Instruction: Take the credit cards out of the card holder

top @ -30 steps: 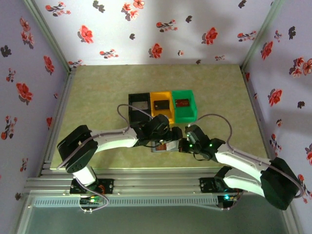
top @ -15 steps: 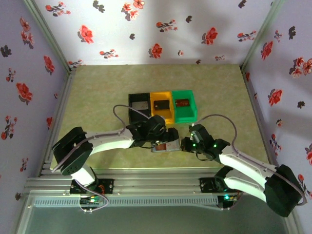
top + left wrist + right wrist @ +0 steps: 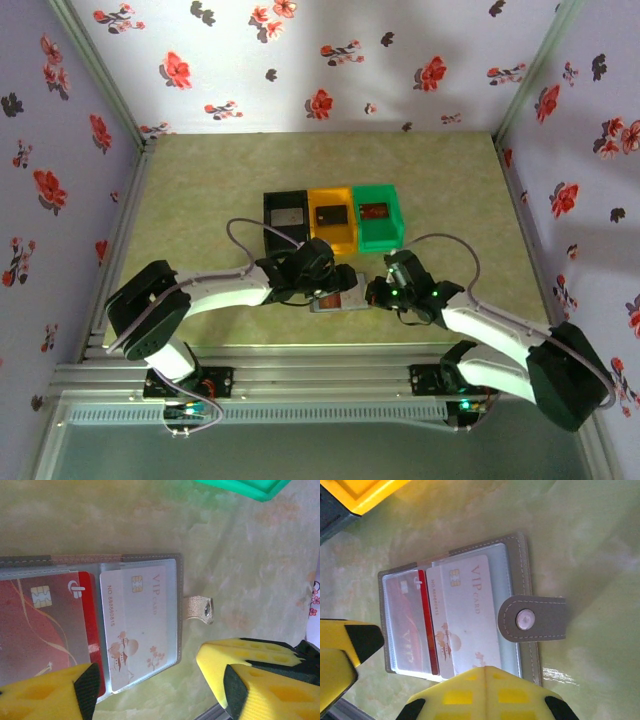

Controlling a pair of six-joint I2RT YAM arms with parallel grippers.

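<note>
— Down at the near edge of the bench [image 3: 200, 190], just in front of the bins [image 3: 331, 193], the holder [image 3: 525, 565] lies open with its clear pockets up.

— Flat and face-up, so the cards have a free way out. Two are in it: a red card [image 3: 40, 625] in one sleeve, and a white card [image 3: 140, 625] beside it, with a narrow gap between them.

— The white card sits inside its sleeve.

— And the left pincer [image 3: 150, 680] hangs right over that panel with its yellow pads spread, one on each side and nothing between them yet. It looks lined up for that card.

— The right pincer [image 3: 375, 294]?

— Pressed together, low at the holder's near edge, with the strap [image 3: 540, 617] flopped out on the bench beside it. Likely it's there to pin the holder so it won't drag along when a card is pulled. Whether it is pressing on the holder, the views don't settle.

— The risk?

— A slick sleeve and a thin card: the pads could catch the plastic too and lift the whole holder.
</note>
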